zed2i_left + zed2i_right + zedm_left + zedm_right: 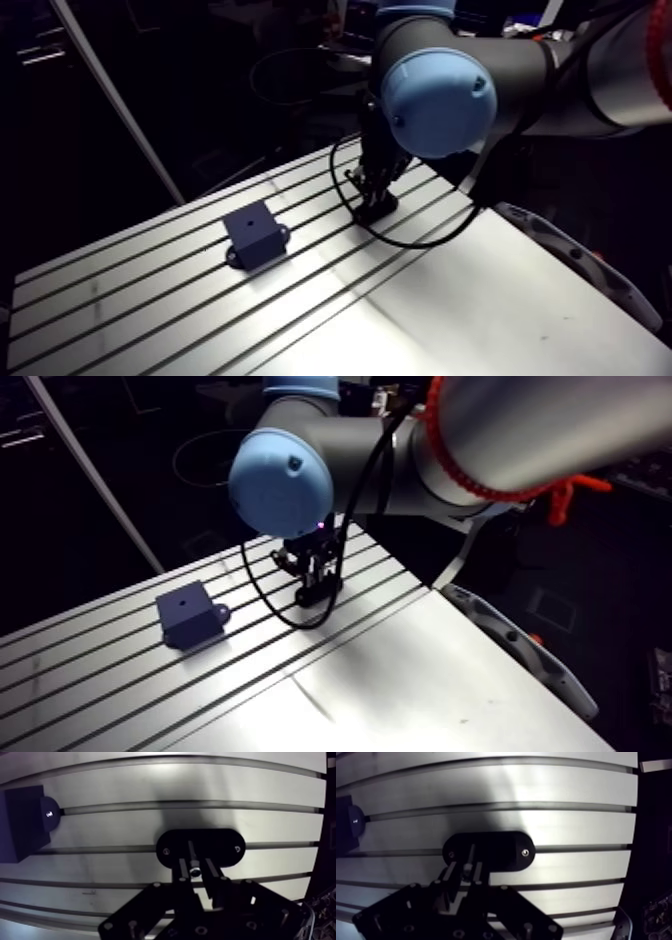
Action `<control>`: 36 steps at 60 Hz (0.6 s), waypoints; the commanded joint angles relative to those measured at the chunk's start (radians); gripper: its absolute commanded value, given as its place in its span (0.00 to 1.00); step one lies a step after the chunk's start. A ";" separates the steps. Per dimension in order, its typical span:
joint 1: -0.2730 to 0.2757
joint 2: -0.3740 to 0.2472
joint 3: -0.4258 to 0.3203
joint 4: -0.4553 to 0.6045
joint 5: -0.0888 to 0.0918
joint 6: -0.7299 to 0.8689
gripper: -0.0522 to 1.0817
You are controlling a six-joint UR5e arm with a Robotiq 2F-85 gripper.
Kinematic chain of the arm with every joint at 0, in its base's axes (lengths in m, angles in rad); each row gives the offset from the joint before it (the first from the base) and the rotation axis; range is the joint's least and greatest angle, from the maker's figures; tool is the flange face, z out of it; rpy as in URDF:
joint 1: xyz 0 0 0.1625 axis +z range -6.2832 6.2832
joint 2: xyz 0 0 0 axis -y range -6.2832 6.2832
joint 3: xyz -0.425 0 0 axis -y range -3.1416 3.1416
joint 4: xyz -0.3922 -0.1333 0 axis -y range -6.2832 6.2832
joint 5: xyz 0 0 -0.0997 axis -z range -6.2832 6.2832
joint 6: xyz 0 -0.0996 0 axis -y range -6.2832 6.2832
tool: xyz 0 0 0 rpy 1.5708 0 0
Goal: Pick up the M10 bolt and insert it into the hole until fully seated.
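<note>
Though small from the arm view, the black two-finger gripper is open around the slim silver metal bolt - its far end meets a black oval plate with two screws - while the dark-blue block with a top hole sits well apart on the slotted aluminium table.

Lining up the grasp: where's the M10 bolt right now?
In the wrist view the M10 bolt sits in the black oval holder directly under the gripper, with the dark block off to one side.
</note>
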 commanded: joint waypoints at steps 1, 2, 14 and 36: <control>0.000 0.000 0.001 -0.001 0.000 -0.001 0.68; 0.000 0.000 0.001 -0.001 0.000 0.000 0.68; 0.001 -0.002 0.001 -0.001 -0.002 0.000 0.69; 0.000 -0.010 -0.001 0.001 0.005 -0.001 0.77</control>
